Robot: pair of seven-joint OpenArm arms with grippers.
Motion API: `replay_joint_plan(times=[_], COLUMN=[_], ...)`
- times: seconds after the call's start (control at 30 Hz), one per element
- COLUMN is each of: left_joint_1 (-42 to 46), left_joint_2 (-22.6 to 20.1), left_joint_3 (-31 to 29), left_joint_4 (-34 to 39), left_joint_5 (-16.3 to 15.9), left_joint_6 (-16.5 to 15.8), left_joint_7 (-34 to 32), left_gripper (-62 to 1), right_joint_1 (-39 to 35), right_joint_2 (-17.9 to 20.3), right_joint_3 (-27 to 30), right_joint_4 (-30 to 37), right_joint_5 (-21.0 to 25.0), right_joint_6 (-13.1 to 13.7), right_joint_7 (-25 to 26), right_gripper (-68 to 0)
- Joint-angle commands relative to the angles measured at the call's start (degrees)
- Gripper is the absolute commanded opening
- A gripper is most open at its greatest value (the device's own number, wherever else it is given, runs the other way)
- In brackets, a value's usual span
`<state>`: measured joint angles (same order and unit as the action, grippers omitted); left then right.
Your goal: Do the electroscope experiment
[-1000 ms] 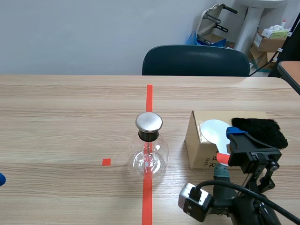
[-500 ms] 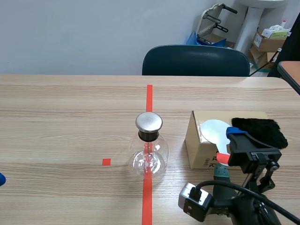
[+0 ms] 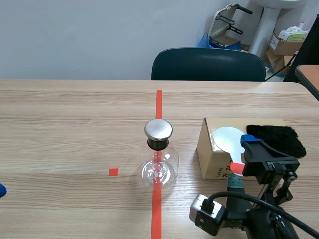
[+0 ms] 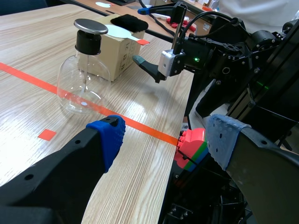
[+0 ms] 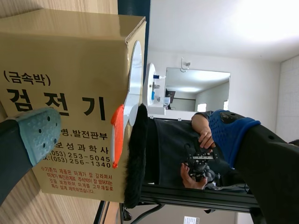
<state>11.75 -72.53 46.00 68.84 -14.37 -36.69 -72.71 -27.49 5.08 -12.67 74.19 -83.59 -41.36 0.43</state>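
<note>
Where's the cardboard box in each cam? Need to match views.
Scene view: cardboard box stands right of the glass flask.
Left wrist view: cardboard box sits just behind the glass flask.
Right wrist view: cardboard box is close ahead, with its printed side facing the camera.
Shared landmark: the black fur pad lies on top of the box in all three.

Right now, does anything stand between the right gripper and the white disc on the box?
Nothing visible does. The open right gripper faces the orange handle directly; the black fur lies beside the white disc on the box.
</note>
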Motion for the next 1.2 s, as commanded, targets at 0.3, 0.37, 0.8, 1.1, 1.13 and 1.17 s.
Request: replay_joint_plan(times=[0.3, 0.37, 0.8, 1.1, 1.13, 1.17], left_joint_1=[-0.02, -0.02, -0.02, -0.02, -0.02, -0.02], left_joint_2=[0.15, 0.15, 0.13, 0.15, 0.2, 0.33], left_joint_3=[-0.37, -0.37, -0.37, -0.37, -0.37, -0.39], left_joint_4=[0.48, 0.48, 0.48, 0.33, 0.33, 0.33], left_joint_5=[-0.13, -0.13, -0.13, -1.31, -2.64, -3.63], left_joint_6=[-0.13, -0.13, -0.13, -0.13, -0.15, -0.17], left_joint_7=[-0.96, -0.96, -0.79, -0.79, -0.79, -0.79], left_gripper=[-21.7, -21.7, -21.7, -21.7, -21.7, -21.7], right_joint_1=[0.52, 0.52, 0.52, 0.52, 0.52, 0.52], right_joint_2=[0.02, 0.02, 0.02, 0.02, 0.02, 0.02], right_joint_3=[-0.15, -0.15, -0.15, -0.15, -0.15, -0.15], right_joint_4=[0.57, 0.57, 0.57, 0.57, 0.57, 0.57], right_joint_5=[-0.11, -0.11, -0.11, 0.17, 0.42, 0.48], right_joint_6=[-3.5, -3.5, -3.5, -3.5, -3.5, -2.93], right_joint_7=[-0.04, -0.04, -0.07, -0.09, -0.09, -0.09], right_gripper=[0.4, 0.4, 0.4, 0.4, 0.4, 0.4])
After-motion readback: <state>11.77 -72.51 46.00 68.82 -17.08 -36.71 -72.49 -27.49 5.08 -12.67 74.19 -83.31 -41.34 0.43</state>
